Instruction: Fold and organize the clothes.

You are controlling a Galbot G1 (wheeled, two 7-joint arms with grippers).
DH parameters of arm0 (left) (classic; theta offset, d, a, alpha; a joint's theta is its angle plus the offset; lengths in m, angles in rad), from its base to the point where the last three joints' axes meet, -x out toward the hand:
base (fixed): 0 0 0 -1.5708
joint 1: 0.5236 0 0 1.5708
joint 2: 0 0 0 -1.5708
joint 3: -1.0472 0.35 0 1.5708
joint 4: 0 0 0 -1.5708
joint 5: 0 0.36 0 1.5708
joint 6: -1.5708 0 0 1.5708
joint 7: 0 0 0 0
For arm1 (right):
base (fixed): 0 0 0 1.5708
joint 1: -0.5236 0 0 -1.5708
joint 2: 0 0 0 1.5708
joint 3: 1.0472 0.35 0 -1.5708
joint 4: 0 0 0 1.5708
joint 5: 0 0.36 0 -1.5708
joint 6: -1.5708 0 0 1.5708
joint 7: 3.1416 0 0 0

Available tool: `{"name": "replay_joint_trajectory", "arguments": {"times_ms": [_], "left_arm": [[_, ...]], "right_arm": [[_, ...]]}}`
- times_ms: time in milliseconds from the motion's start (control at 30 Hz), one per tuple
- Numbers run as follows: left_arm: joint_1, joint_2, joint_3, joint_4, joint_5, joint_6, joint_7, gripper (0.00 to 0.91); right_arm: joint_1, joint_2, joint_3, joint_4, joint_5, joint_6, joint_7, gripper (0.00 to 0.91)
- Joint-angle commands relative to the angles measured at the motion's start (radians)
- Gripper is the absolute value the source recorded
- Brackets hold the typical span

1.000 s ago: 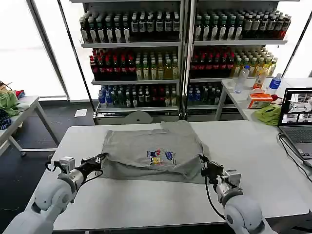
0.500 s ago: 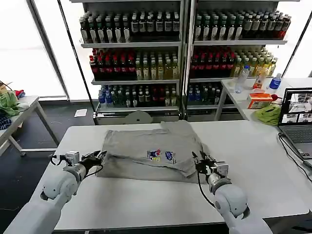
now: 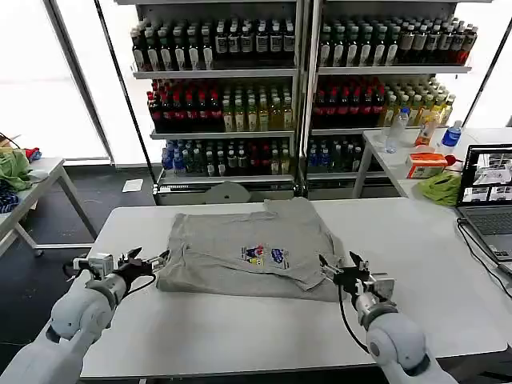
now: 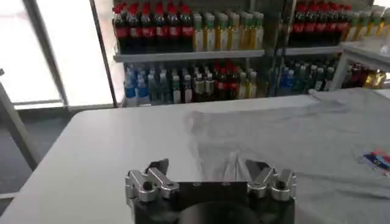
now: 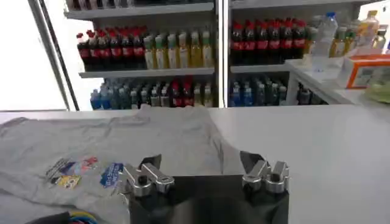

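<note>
A light grey shirt (image 3: 240,248) with a small multicolour chest print (image 3: 264,256) lies spread on the white table (image 3: 240,336), its front edge doubled over. My left gripper (image 3: 149,262) hovers just off the shirt's left edge, open and holding nothing. My right gripper (image 3: 339,269) sits at the shirt's front right corner, also open. In the left wrist view the open left gripper (image 4: 207,168) faces the shirt (image 4: 292,134). In the right wrist view the open right gripper (image 5: 201,163) is above the shirt (image 5: 134,143), with the print (image 5: 79,171) off to one side.
A laptop (image 3: 490,196) stands at the table's right edge. Behind it a side table carries a lime-green cloth (image 3: 440,188), an orange box (image 3: 426,164) and bottles. Drink shelves (image 3: 304,80) fill the back. Another small table (image 3: 24,188) with cloths stands far left.
Both grippers have let go of the shirt's edges and opened. The left one has drawn back to the left, the right one slightly to the right. The shirt has settled flatter.
</note>
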Motion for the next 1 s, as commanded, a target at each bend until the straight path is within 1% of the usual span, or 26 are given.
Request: {"name": "replay_joint_trajectory", "arguments": {"times_ms": [33,267,300,333,367,400,433,467,500,533,567,600,667,700,733,767,800,833,867,900,933,1000], "left_arm": [[0.227,-0.029,-0.069,-0.102,0.032,0.0,0.004,0.907],[0.233,-0.056,-0.049,-0.085,0.031,0.0,0.006,0.907],[0.23,-0.058,-0.047,-0.08,0.028,-0.001,0.007,0.907],[0.226,-0.059,-0.045,-0.077,0.027,-0.001,0.007,0.907],[0.223,-0.059,-0.045,-0.074,0.027,-0.001,0.008,0.907],[0.221,-0.059,-0.043,-0.072,0.025,-0.002,0.008,0.907],[0.215,-0.058,-0.041,-0.069,0.023,-0.002,0.008,0.907],[0.209,-0.059,-0.039,-0.067,0.022,-0.003,0.009,0.907],[0.202,-0.06,-0.036,-0.064,0.015,-0.004,0.008,0.907],[0.198,-0.06,-0.036,-0.062,0.011,-0.004,0.008,0.907],[0.192,-0.061,-0.033,-0.061,0.007,-0.004,0.009,0.887],[0.184,-0.063,-0.029,-0.055,0.004,-0.004,0.008,0.867],[0.174,-0.064,-0.024,-0.047,0.004,-0.004,0.009,0.756],[0.168,-0.064,-0.02,-0.042,0.003,-0.004,0.009,0.725],[0.16,-0.064,-0.019,-0.039,0.0,-0.004,0.009,0.655],[0.158,-0.063,-0.017,-0.037,-0.002,-0.004,0.009,0.605],[0.15,-0.062,-0.015,-0.034,-0.005,-0.004,0.011,0.433],[0.144,-0.062,-0.014,-0.031,-0.005,-0.005,0.011,0.433],[0.142,-0.062,-0.013,-0.029,-0.005,-0.005,0.009,0.202],[0.136,-0.062,-0.013,-0.027,-0.006,-0.006,0.008,0.141],[0.133,-0.061,-0.013,-0.027,-0.009,-0.006,0.008,0.05],[0.129,-0.059,-0.013,-0.026,-0.011,-0.007,0.005,0.0]], "right_arm": [[-0.172,-0.023,0.063,0.087,0.006,-0.028,0.012,0.907],[-0.184,-0.014,0.033,0.063,0.005,-0.027,0.007,0.907],[-0.174,-0.007,0.022,0.056,0.003,-0.027,0.008,0.846],[-0.163,-0.001,0.011,0.052,0.004,-0.028,0.01,0.736],[-0.157,0.002,0.007,0.049,0.004,-0.028,0.012,0.665],[-0.151,0.006,0.003,0.044,0.003,-0.028,0.013,0.554],[-0.138,0.009,-0.006,0.037,0.003,-0.028,0.019,0.474],[-0.129,0.011,-0.012,0.031,0.004,-0.028,0.023,0.302],[-0.121,0.013,-0.014,0.029,0.006,-0.028,0.025,0.161],[-0.115,0.013,-0.017,0.026,0.009,-0.028,0.025,0.06],[-0.11,0.012,-0.022,0.024,0.01,-0.028,0.025,0.01],[-0.101,0.013,-0.028,0.018,0.01,-0.028,0.026,0.0],[-0.095,0.014,-0.032,0.007,0.009,-0.028,0.029,0.0],[-0.088,0.017,-0.033,-0.001,0.012,-0.028,0.031,0.0],[-0.083,0.02,-0.033,-0.011,0.018,-0.028,0.033,0.0],[-0.082,0.02,-0.033,-0.013,0.02,-0.028,0.032,0.0],[-0.081,0.021,-0.033,-0.018,0.021,-0.028,0.029,0.0],[-0.08,0.022,-0.033,-0.02,0.022,-0.028,0.028,0.0],[-0.08,0.023,-0.033,-0.021,0.022,-0.028,0.029,0.0],[-0.08,0.025,-0.032,-0.022,0.022,-0.028,0.029,0.0],[-0.081,0.025,-0.032,-0.022,0.022,-0.028,0.027,0.0],[-0.082,0.025,-0.034,-0.021,0.022,-0.028,0.026,0.0]]}}
